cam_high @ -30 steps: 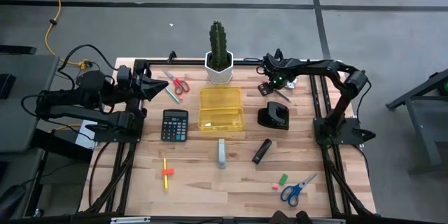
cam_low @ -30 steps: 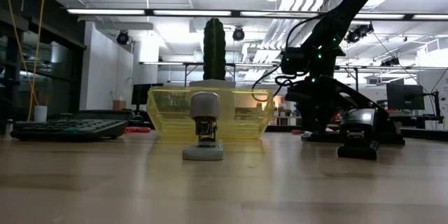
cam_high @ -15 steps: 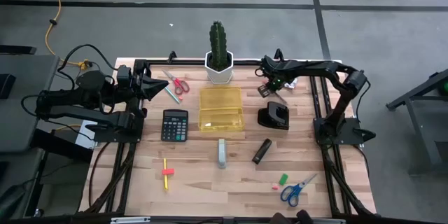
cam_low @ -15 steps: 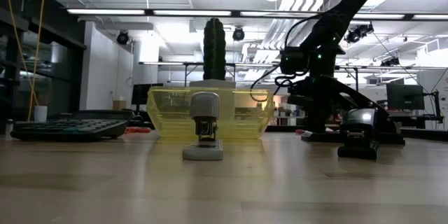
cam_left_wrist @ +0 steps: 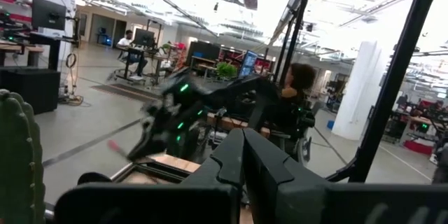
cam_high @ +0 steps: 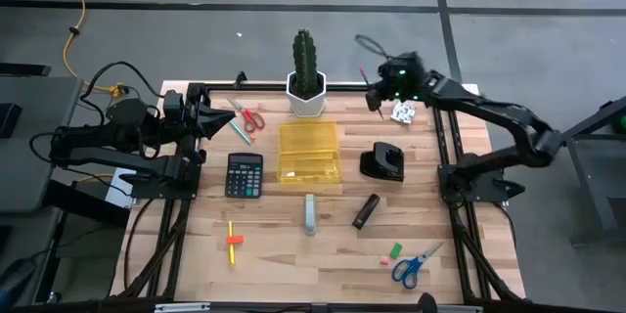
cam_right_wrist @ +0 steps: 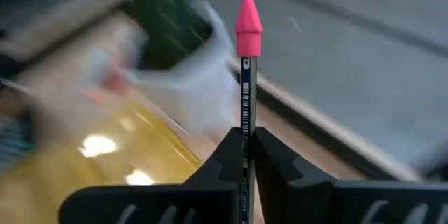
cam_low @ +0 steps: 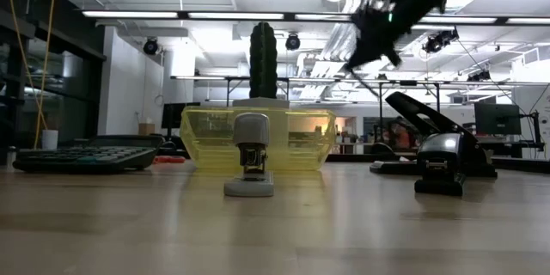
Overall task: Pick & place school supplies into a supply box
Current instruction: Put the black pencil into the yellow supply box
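High view: right end effector [cam_high: 377, 91] raised beyond cactus pot [cam_high: 305, 104], clamped on pink-capped pencil [cam_right_wrist: 246, 77]. Supply box [cam_high: 309, 153] mid-surface, appears empty. Both scissors, erasers, yellow pencil unplaced. Left end effector [cam_high: 223, 122] closed, idle.

You are looking at a robotics lab in a large open industrial hall. Your wooden bench [cam_high: 293, 254] stands on a grey concrete floor [cam_high: 196, 39] marked with dark lines, a yellow cable [cam_high: 70, 20] trailing across it. Long strip lights [cam_low: 172, 15] and exposed pipework run under a high ceiling. Beyond the bench you can see monitors [cam_left_wrist: 47, 14], more workstations, metal frames, and a seated person [cam_left_wrist: 127, 42] working at a desk far back.
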